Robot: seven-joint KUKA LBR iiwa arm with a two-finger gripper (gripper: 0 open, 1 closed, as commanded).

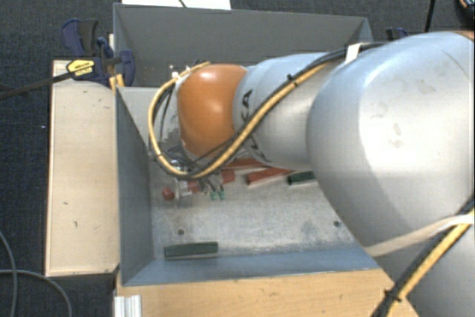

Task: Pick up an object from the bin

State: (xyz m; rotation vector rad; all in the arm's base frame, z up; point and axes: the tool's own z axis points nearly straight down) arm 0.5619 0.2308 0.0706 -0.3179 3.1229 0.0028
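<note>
Orange wrist cover (211,111) hides your gripper (177,165) above small red bits (172,194), left of bin (136,189); you can't tell its grip.

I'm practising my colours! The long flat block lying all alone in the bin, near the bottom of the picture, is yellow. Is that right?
Not quite: the long flat block is dark green, not yellow. The camera view shows it lying alone in the bin, near the bottom of the picture.
</note>
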